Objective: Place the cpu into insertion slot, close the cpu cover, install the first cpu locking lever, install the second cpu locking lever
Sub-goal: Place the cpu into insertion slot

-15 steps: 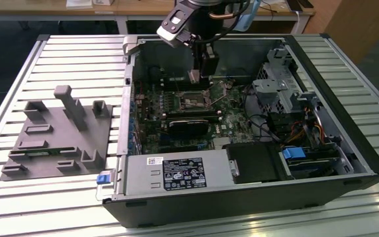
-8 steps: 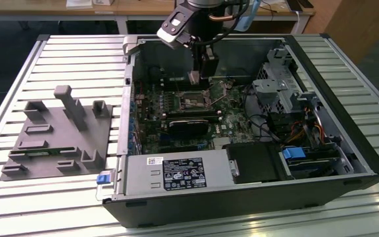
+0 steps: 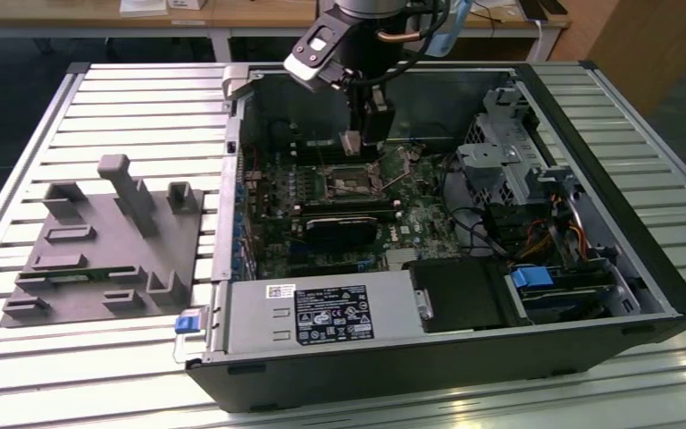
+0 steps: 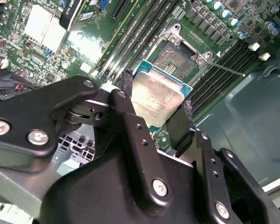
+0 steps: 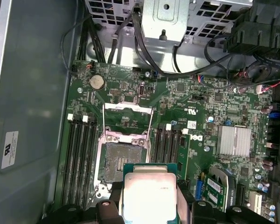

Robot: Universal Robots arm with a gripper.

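Observation:
My gripper [image 4: 156, 100] is shut on the cpu [image 4: 154, 98], a square chip with a silver-grey top and green edge, gripped on two opposite edges by the black fingers [image 4: 127, 84]. In the exterior view the gripper [image 3: 361, 138] hangs inside the open computer case, a little above the board. The insertion slot [image 5: 119, 161] lies open with its dark centre bare, just beyond the cpu [image 5: 149, 191]. The cpu cover [image 5: 128, 116] stands swung up behind the slot. A thin locking lever [image 4: 224, 69] sticks out beside the insertion slot [image 4: 177, 58].
Long black memory slots [image 5: 79, 158] flank the socket on both sides. A drive cage [image 3: 498, 152] and cables sit at the exterior view's right. The power supply [image 3: 319, 313] is at the case front. A grey fixture [image 3: 104, 241] stands outside the case at the exterior view's left.

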